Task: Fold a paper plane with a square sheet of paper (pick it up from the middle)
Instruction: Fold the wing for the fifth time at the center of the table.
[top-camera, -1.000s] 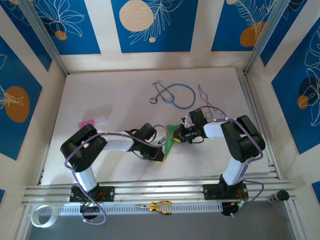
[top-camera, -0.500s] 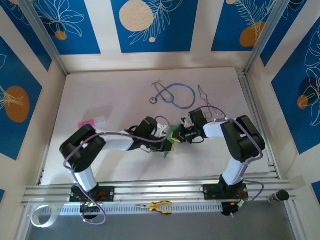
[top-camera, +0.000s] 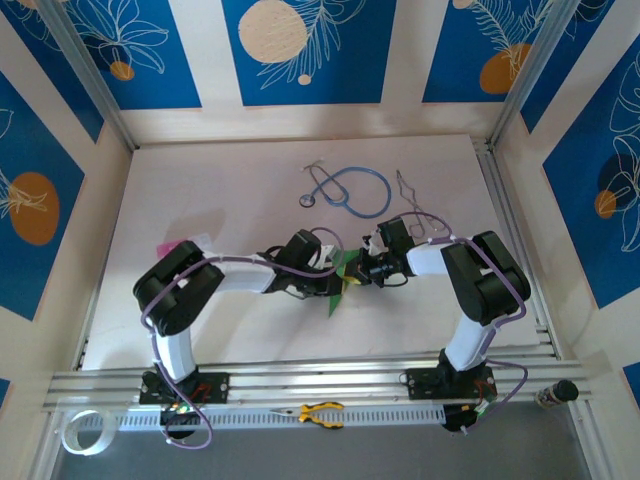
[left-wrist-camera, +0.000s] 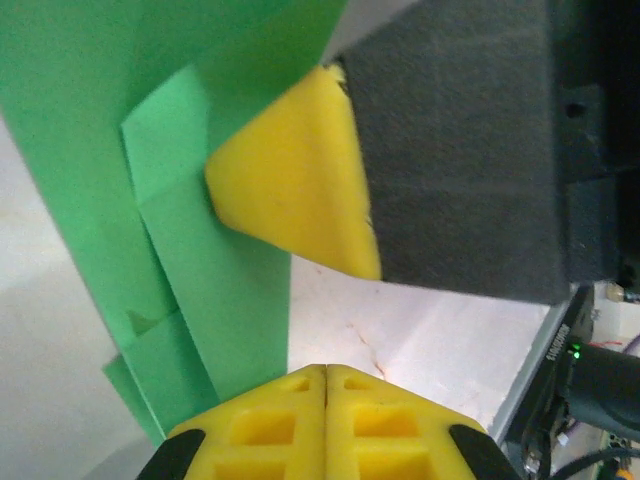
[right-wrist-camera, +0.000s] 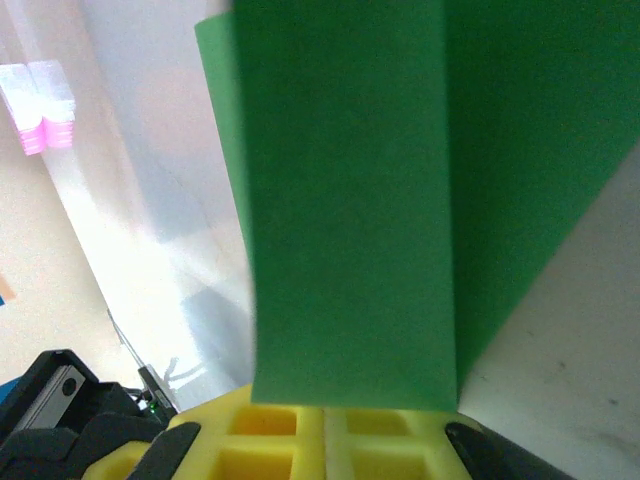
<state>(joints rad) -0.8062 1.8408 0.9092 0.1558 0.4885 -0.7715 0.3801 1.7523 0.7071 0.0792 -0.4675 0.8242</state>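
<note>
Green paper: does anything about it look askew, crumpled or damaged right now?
Yes, slightly. In the left wrist view the layers of the folded green paper overlap unevenly, their edges stepped rather than aligned, and a small dent marks the lower flap. No tear shows.

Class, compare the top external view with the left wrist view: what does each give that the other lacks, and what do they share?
Top external view: the blue stethoscope at the far side and the yellow-handled pliers on the near rail. Left wrist view: close up, overlapping layers in the folded green paper, with a yellow fingertip in front of it. Shared: that paper and the white table.
</note>
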